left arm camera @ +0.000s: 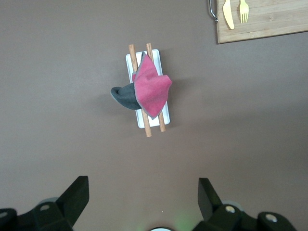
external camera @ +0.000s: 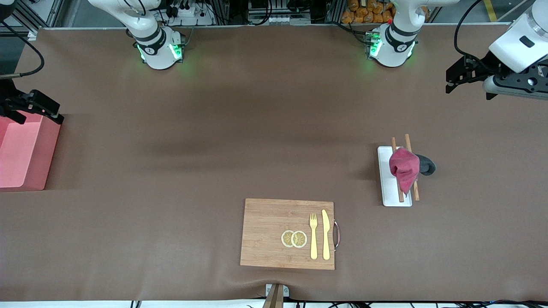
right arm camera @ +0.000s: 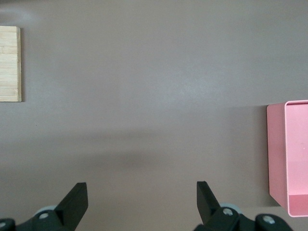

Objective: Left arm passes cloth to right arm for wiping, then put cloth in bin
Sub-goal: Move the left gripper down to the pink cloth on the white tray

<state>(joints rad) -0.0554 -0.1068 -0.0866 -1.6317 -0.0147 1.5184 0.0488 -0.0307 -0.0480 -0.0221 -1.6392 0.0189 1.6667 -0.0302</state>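
Looking at the cloth (external camera: 404,167), it seems a light, limp thing that will fold and sag as soon as it is lifted, with nothing fragile about it. It lies draped over two wooden sticks (external camera: 398,188) on a small white tray (external camera: 387,188), toward the left arm's end of the table. The red part is bunched into a raised peak, and that peak looks like the best place to pinch, since the fingers can close on fabric without catching the sticks or the tray. Its dark grey part (external camera: 426,164) hangs off the tray's edge onto the table.

The red part runs roughly along the sticks, tapering to a corner that points toward the front camera, while the grey tail sticks out sideways from it.

The left gripper (left arm camera: 142,199) hangs over bare table, well apart from the cloth, jaws wide and empty. The right gripper (right arm camera: 139,202) is also wide and empty, waiting high over bare table beside the bin (external camera: 23,156) at the right arm's end. A cutting board (external camera: 287,233) with a fork, a knife and two lemon slices lies nearer the front camera.
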